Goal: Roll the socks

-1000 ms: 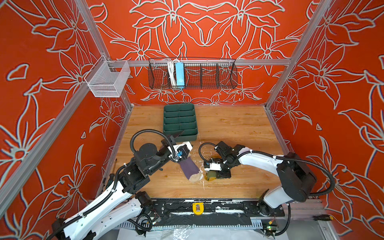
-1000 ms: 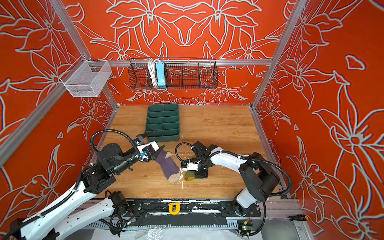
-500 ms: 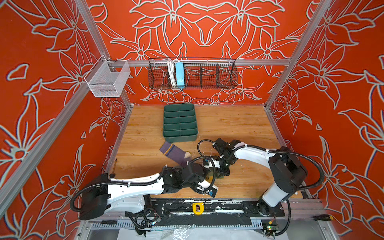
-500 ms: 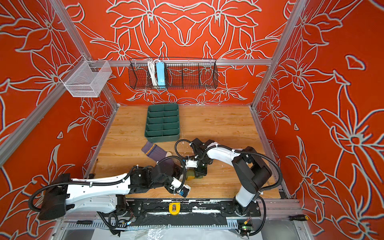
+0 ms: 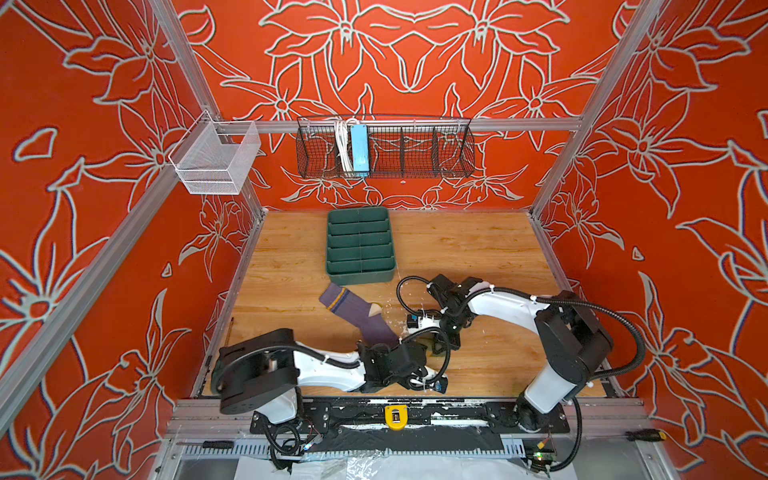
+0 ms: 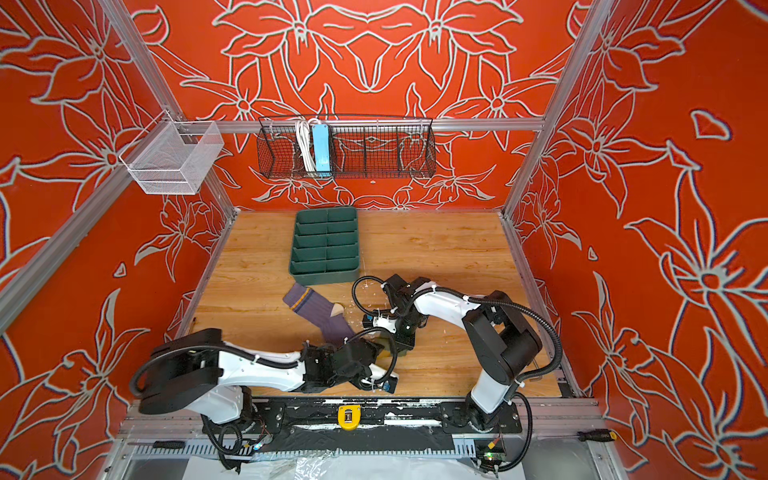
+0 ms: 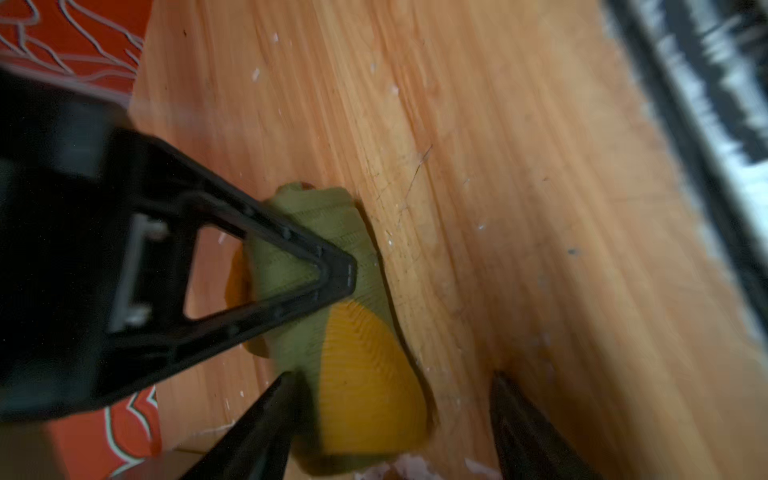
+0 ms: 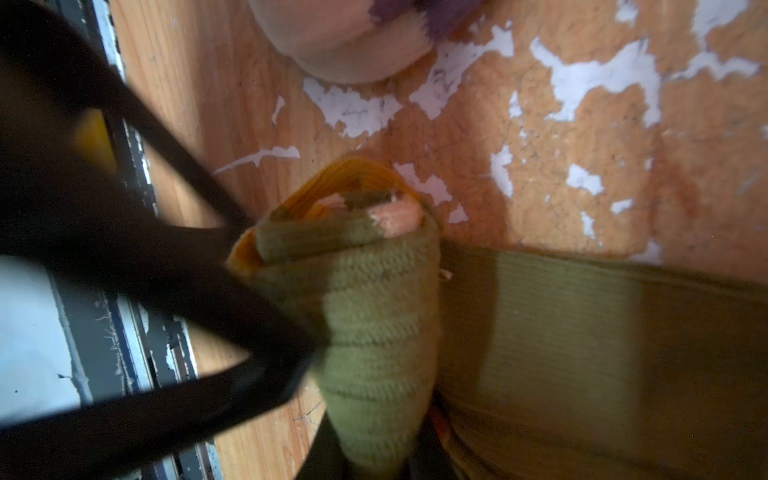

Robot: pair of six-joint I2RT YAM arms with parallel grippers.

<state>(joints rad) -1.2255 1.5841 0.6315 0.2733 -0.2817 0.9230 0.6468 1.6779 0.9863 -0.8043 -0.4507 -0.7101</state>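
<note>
no legible text, labels, numbers or signs anywhere

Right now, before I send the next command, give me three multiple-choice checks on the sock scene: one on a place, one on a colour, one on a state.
1. Where is the purple sock?
A. flat on the table, in front of the green tray
B. inside the tray
C. held up in the air

2. What colour is the body of the partly rolled sock?
A. purple
B. olive-green
C. blue

3. What state is the left gripper in?
A. shut on the purple sock
B. open around the roll's mustard end
C. out of view

Answers:
1 A: both top views show it lying unrolled just in front of the tray.
2 B: both wrist views show olive fabric with a mustard end.
3 B: the left wrist view shows its fingers spread apart.
</note>
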